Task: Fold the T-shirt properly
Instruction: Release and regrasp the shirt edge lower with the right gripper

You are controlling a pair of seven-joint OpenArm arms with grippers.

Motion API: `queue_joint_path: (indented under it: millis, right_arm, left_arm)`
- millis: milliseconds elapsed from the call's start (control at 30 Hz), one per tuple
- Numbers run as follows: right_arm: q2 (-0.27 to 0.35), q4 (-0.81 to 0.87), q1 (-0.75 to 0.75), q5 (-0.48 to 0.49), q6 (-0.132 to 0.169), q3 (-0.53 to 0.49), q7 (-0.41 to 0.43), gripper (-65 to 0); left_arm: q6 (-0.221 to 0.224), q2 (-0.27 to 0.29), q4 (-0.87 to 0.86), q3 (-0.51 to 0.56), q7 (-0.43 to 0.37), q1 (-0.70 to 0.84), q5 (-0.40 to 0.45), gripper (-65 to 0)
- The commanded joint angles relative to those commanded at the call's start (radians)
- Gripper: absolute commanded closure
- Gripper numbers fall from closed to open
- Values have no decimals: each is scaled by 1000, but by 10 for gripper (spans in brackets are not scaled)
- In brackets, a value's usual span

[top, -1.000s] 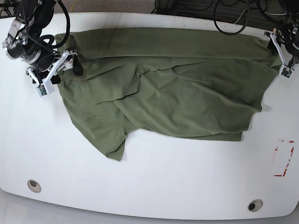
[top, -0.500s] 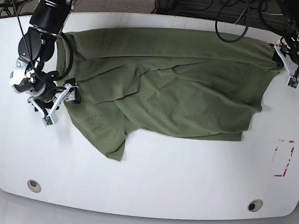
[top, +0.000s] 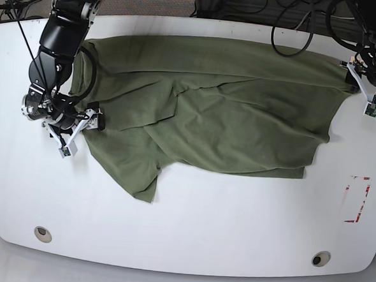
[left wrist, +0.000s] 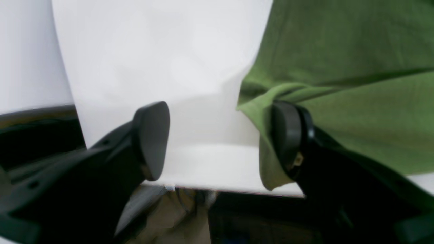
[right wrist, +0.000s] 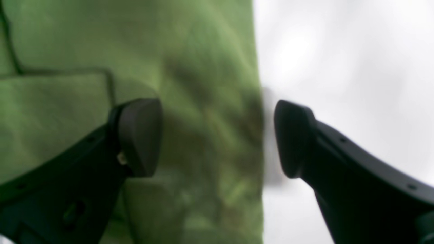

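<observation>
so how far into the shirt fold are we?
Early. Done: the T-shirt lies spread across the table, though rumpled, with one flap already lying over its middle. In hand: both claws are open at the cloth's edges, the right claw straddling one edge, the left claw at a corner near the table's rim; neither grips yet. Left: grasping, smoothing and the proper folds.

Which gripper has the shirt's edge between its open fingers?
The right gripper: its fingers straddle the shirt edge. The left gripper brackets bare table, cloth only by one finger.
</observation>
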Motion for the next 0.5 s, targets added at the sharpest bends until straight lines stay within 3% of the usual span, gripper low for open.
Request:
queue_joint_path:
  millis: [267, 500]
  right_arm:
    - [-29, -32, -2, 5, 0, -54, 15, -466]
    - [-63, -32, -2, -2, 0, -58, 15, -346]
  left_arm:
    - [0, 2, 0, -2, 52, -20, -2, -393]
    - [0, 2, 3, -6, 55, -35, -2, -393]
